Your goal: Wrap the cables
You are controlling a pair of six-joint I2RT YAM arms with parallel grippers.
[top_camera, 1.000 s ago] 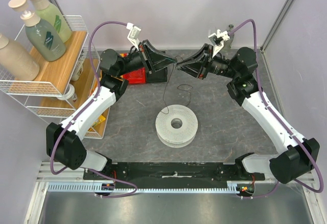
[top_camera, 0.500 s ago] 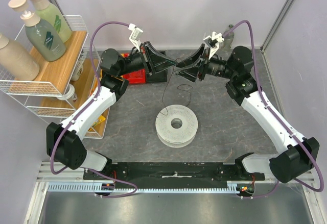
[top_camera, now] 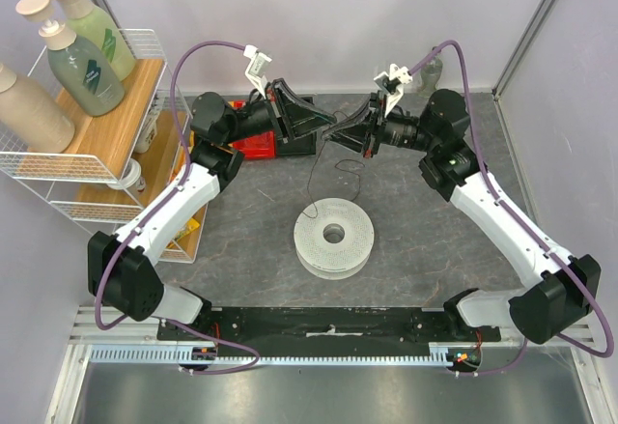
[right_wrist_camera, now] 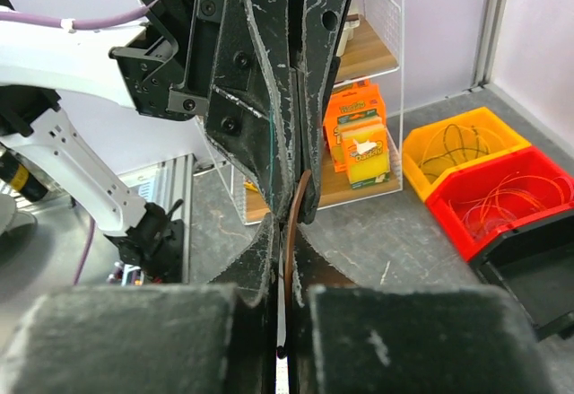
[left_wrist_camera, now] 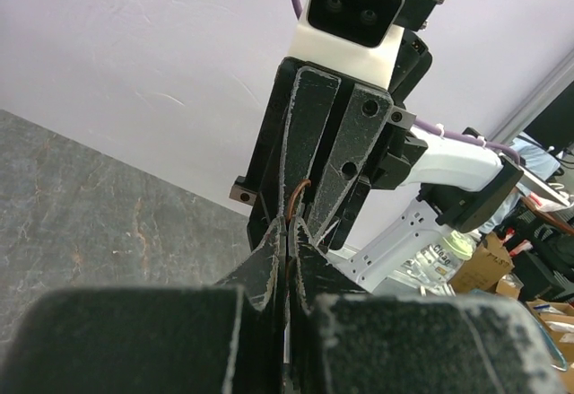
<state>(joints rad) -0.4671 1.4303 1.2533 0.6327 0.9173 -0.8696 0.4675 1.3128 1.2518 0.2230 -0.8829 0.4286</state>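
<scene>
The cables are one thin dark wire (top_camera: 311, 178) hanging from the two grippers down to a white round spool (top_camera: 333, 236) on the grey mat. High over the back of the mat my left gripper (top_camera: 331, 127) and right gripper (top_camera: 350, 137) meet tip to tip. In the left wrist view the left gripper (left_wrist_camera: 289, 228) is shut, with the wire (left_wrist_camera: 299, 195) coming out of its tips. In the right wrist view the right gripper (right_wrist_camera: 285, 223) is shut on the wire (right_wrist_camera: 293, 223), just below the left gripper's fingers (right_wrist_camera: 278, 53).
A wire rack (top_camera: 145, 42) with pump bottles stands at the left. A red bin (top_camera: 256, 144) lies under the left arm. The right wrist view shows a yellow bin (right_wrist_camera: 448, 156), a red bin (right_wrist_camera: 516, 201) of wire, a black bin (right_wrist_camera: 538, 268) and orange packs (right_wrist_camera: 363, 147).
My right gripper was at the left gripper's tips, slightly open, then closed on the wire. The left gripper stayed shut and nearly still.
</scene>
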